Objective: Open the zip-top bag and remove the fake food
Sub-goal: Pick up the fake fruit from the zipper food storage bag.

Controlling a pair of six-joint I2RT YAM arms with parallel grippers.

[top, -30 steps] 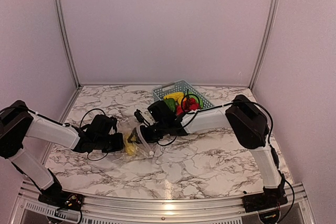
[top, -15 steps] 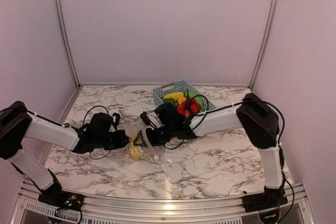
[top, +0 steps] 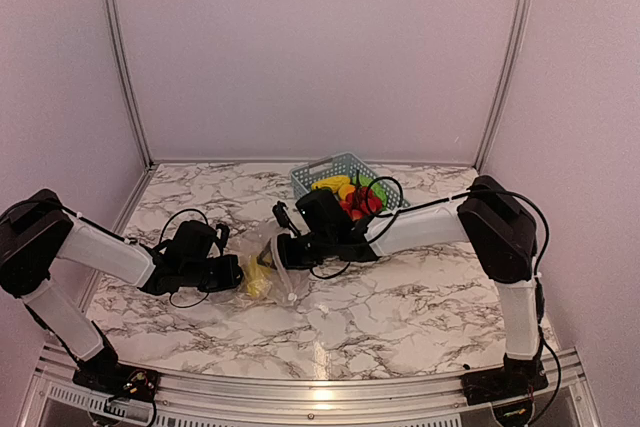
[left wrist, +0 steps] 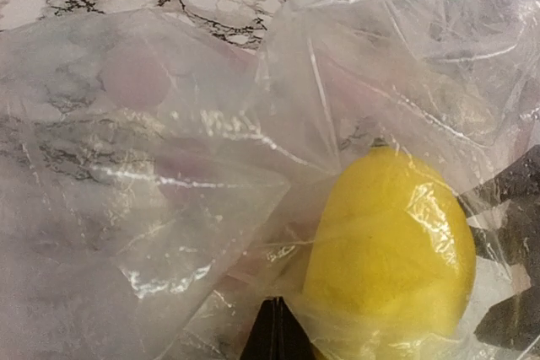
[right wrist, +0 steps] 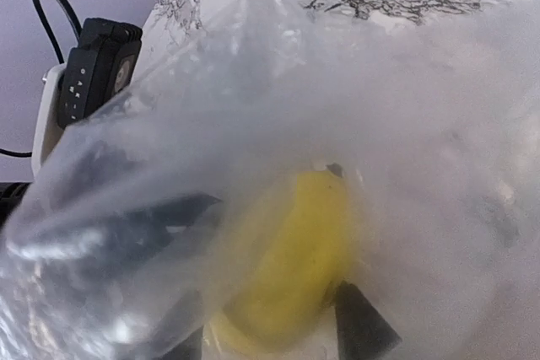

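Zip-top bag (top: 268, 265) lies on the worktop (top: 400, 307) between my arms — left pincer (top: 232, 273) clamped on its film, right pincer (right wrist: 274, 335) half-wide astride the lemon (left wrist: 388, 250) inside, dead ahead — biting yet, I cannot tell.

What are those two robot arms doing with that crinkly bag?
They are getting toy food out of a clear zip-top bag on the marble table. The left gripper is pinched shut on the bag's plastic. The right gripper has a finger on each side of the yellow lemon in the bag, but a firm grip cannot be told. Other toy pieces lie in the blue basket.
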